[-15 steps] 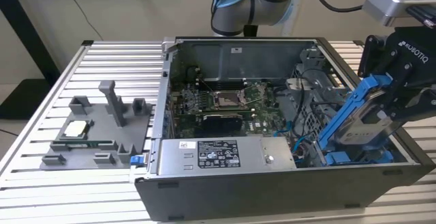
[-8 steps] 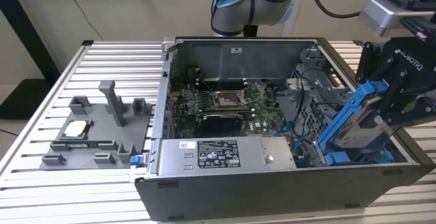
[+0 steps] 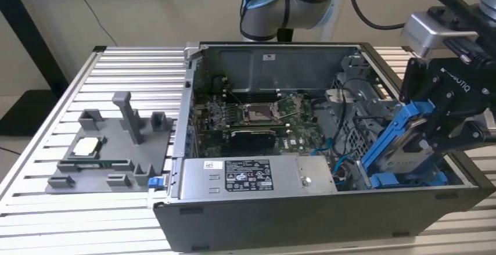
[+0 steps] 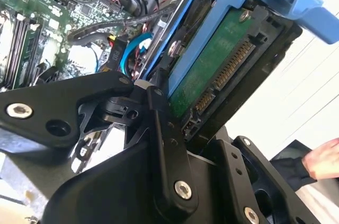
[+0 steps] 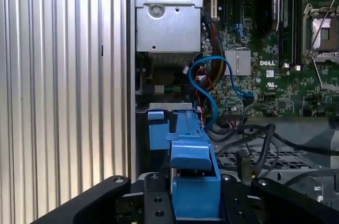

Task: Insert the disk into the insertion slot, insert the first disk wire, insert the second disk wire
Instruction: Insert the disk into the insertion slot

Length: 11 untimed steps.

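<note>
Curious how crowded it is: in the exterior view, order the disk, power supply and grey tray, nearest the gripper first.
1. Disk, held in the gripper.
2. Power supply, inside the case.
3. Grey tray, on the table, exterior view's left.

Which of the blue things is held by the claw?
The blue carrier framing the disk: the claw grips it, upright, its lower end inside the case. The thin blue cable lies inside, untouched.

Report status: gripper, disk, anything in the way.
Gripper shut on disk. Disk upright, lower end inside the case, not seated in slot. Blue cable loose beside the slot.
</note>
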Each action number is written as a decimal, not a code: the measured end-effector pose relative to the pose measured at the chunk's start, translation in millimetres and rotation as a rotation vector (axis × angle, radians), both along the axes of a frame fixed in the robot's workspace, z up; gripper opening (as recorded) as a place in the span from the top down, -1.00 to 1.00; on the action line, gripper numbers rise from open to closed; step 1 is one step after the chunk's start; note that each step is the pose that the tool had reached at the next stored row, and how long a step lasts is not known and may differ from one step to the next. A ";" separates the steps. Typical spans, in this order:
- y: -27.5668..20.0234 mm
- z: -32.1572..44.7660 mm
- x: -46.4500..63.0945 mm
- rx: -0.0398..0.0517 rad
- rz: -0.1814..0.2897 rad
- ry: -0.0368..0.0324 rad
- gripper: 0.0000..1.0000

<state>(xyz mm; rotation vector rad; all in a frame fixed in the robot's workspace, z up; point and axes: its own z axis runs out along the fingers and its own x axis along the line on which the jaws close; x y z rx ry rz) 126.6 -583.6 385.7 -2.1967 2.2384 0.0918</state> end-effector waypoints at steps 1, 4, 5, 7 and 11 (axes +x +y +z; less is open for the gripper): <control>0.0 -1.8 0.0 0.0003 0.000 -0.0001 0.35; 0.0 -3.7 0.0 0.0028 0.000 0.0000 0.35; 0.0 -3.9 0.0 0.0036 0.000 0.0000 0.35; 0.0 -4.1 0.0 0.0048 0.000 -0.0001 0.32; 0.0 -4.1 0.0 0.0057 0.000 0.0000 0.07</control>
